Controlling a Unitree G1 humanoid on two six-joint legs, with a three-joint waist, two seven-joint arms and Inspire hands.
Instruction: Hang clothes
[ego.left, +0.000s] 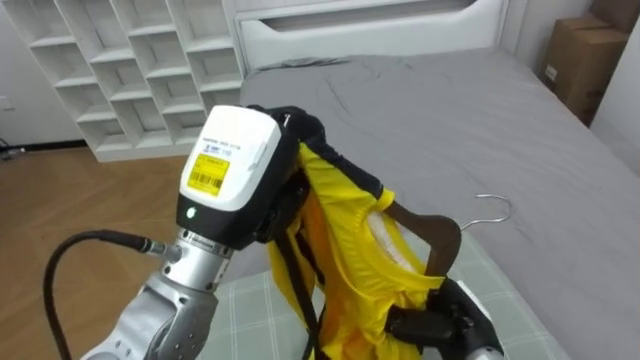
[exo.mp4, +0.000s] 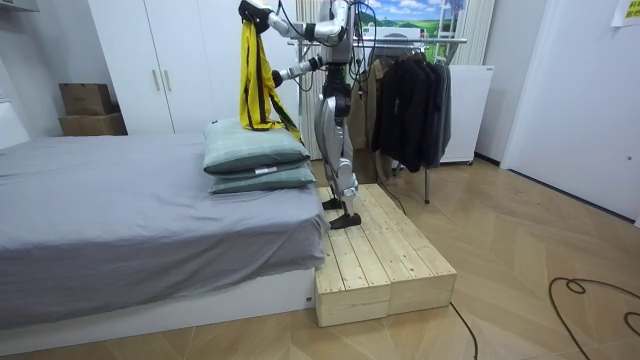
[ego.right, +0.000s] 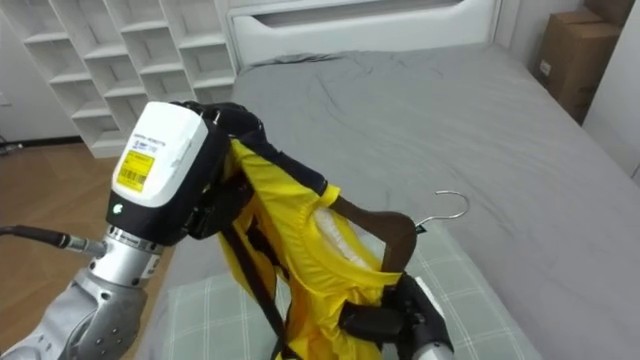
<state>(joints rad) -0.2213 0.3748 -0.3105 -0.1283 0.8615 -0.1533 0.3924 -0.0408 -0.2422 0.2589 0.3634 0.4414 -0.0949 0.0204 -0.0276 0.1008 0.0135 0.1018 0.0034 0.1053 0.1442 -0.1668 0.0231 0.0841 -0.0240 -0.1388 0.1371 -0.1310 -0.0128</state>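
Left eye view shows the left hand curled on the yellow shirt, the right hand below its fingers clamping the hanger inside; a careless tug could slide the yellow shirt off.

Bright, even indoor light; soft, faint shadows.

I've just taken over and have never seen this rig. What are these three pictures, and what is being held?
It is a two-legged robot with two hands. Two pictures come from cameras in its head, looking down; the third comes from a camera in the room. The robot stands on a wooden platform beside a grey bed with stacked pillows, and a rack of dark clothes is behind it. Its left hand grips a yellow garment held high. Its right hand holds the wooden hanger tucked into it.
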